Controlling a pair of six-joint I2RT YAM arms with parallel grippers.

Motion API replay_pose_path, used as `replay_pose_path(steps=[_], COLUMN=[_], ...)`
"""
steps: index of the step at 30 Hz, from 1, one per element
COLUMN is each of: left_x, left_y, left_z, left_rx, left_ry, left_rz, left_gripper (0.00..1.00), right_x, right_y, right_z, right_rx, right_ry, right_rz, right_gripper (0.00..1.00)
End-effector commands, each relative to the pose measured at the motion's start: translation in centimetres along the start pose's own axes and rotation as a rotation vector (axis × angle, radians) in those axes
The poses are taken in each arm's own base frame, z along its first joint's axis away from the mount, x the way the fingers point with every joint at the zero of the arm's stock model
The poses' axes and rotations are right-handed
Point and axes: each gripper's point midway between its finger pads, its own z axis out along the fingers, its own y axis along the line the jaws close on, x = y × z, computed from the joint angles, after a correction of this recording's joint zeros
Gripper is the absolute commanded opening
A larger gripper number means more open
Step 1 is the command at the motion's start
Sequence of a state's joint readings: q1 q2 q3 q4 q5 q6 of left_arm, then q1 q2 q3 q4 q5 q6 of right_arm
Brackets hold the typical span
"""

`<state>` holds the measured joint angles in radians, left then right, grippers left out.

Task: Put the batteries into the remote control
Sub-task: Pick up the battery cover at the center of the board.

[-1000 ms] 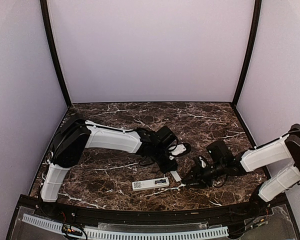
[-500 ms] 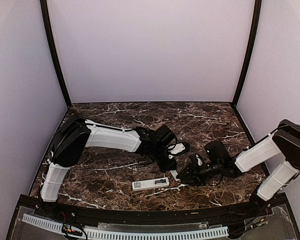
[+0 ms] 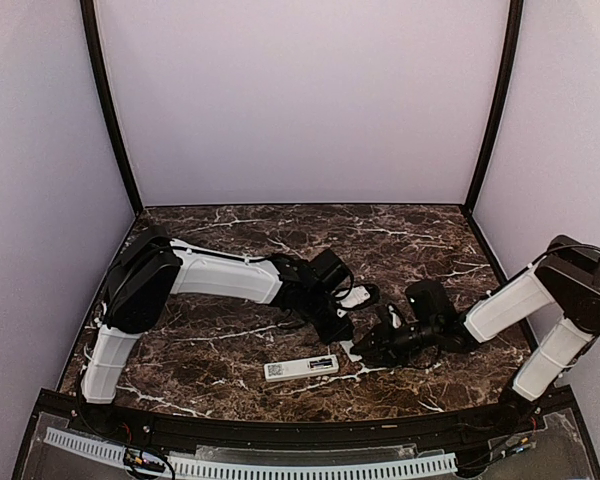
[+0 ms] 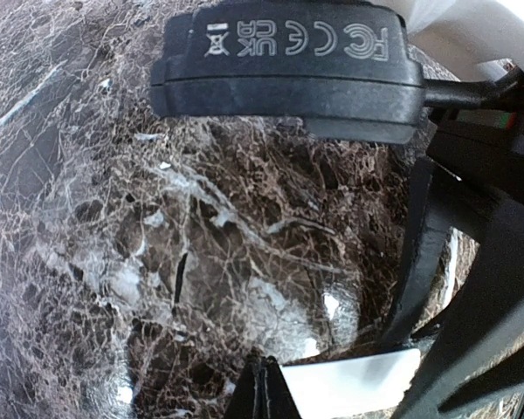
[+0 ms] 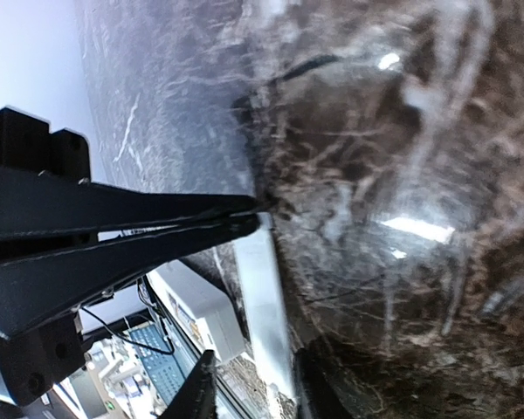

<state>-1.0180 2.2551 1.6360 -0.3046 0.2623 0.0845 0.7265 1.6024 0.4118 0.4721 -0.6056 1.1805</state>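
The white remote control (image 3: 301,367) lies flat near the table's front edge; it also shows in the right wrist view (image 5: 196,310). A small flat white cover piece (image 3: 352,350) lies just right of it on the marble. My left gripper (image 3: 342,335) is shut, and its tip (image 4: 264,388) rests at one end of the cover (image 4: 354,384). My right gripper (image 3: 364,352) is open, with a fingertip on each side of the cover's other end (image 5: 255,388). The cover (image 5: 266,288) lies between them. Batteries show in the remote in the top external view.
The dark marble table (image 3: 230,345) is boxed in by pale walls at the back and both sides. A black rail (image 3: 280,430) runs along the front edge. The two arms meet close together at the table's centre front.
My right gripper has moved left along the table, up to the white cover piece. The left arm and the remote have stayed where they were.
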Motion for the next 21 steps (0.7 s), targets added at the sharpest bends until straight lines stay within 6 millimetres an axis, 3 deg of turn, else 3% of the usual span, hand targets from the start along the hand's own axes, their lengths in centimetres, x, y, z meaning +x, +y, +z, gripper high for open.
replay_pose_path(steps=[1, 15, 21], left_x=[8.1, 8.2, 8.1], left_y=[1.5, 1.4, 1.5], left_z=[2.4, 2.5, 2.3], left_rx=[-0.036, -0.031, -0.033], left_ry=[0.256, 0.26, 0.261], left_rz=[-0.07, -0.07, -0.072], left_gripper=[0.0, 0.0, 0.0], right_x=[-0.3, -0.4, -0.2], right_y=[-0.2, 0.5, 1.0], right_z=[0.3, 0.5, 0.2], right_rx=[0.014, -0.015, -0.024], right_ry=[-0.016, -0.005, 0.002], right_rz=[-0.016, -0.01, -0.01], right_gripper=[0.23, 0.0, 0.0])
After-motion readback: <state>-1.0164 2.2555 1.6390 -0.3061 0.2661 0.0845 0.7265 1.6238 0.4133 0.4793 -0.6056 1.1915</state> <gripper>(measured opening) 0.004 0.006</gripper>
